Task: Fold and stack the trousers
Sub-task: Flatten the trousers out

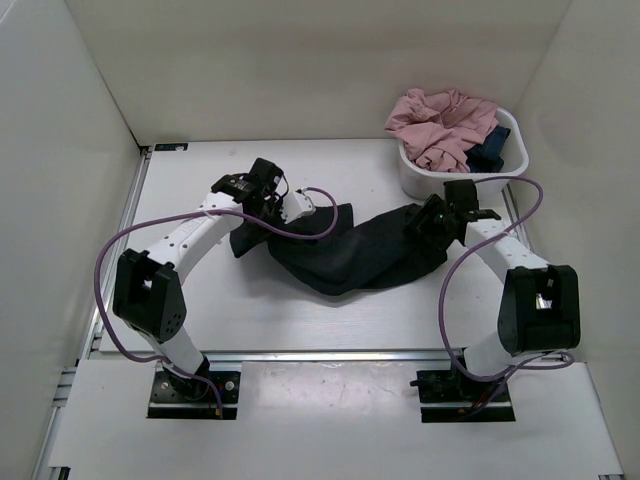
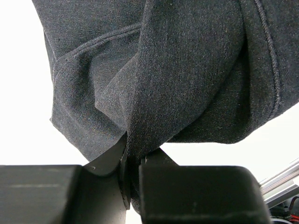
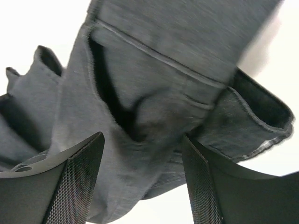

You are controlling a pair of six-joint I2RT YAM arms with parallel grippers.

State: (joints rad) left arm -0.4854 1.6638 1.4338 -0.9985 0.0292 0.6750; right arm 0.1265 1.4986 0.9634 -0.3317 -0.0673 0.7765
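Observation:
The black trousers (image 1: 350, 255) lie crumpled in a curved band across the middle of the table. My left gripper (image 1: 268, 220) is at their left end, and in the left wrist view it (image 2: 133, 161) is shut on a pinched fold of the trousers (image 2: 187, 70), which hang bunched from the jaws. My right gripper (image 1: 425, 225) is over their right end. In the right wrist view it (image 3: 142, 137) stands open, its two mesh pads wide apart with loose trousers fabric (image 3: 154, 93) and a seamed hem between them, not pinched.
A white basket (image 1: 415, 180) stands at the back right, just behind my right gripper, holding a pink garment (image 1: 440, 125) and a small dark blue garment (image 1: 490, 150). White walls enclose the table on three sides. An aluminium rail (image 1: 330, 353) runs along the near edge.

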